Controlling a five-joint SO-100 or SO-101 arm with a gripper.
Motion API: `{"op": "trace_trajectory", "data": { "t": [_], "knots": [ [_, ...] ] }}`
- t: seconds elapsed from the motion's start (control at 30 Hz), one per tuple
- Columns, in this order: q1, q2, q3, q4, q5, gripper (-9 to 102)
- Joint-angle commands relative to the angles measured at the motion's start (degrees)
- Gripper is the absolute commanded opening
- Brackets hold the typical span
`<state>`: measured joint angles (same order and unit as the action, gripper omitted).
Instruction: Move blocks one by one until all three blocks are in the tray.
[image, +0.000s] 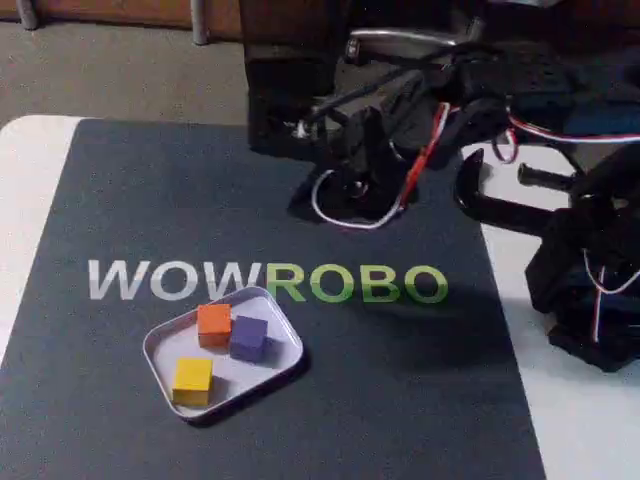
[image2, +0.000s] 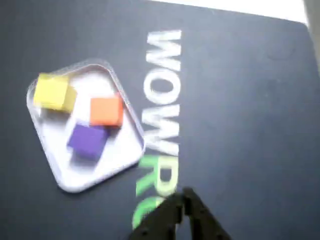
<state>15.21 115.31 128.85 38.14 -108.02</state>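
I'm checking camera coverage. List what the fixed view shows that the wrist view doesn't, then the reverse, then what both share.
Fixed view alone: the arm's dark body with red and white wires at the mat's far edge, the whole WOWROBO lettering, and a clamp on the white table.

Wrist view alone: nothing.

Both: the gripper, its fingertips together, over the mat right of the tray, and the tray holding the orange block, purple block and yellow block.
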Motion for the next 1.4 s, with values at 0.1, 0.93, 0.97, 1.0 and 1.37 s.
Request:
{"op": "trace_trajectory", "data": {
  "t": [0.1, 0.93, 0.97, 1.0, 1.37],
  "knots": [
    [0.35, 10.20, 7.38, -2.29, -1.41, -8],
    [-3.16, 43.51, 42.45, -4.66, -8.26, -8],
    [-3.52, 45.18, 43.77, -4.31, -8.17, -8],
    [-3.78, 47.29, 45.26, -4.31, -8.17, -8],
    [-7.47, 74.36, 52.73, 16.79, -1.23, -8]
  ]
}}
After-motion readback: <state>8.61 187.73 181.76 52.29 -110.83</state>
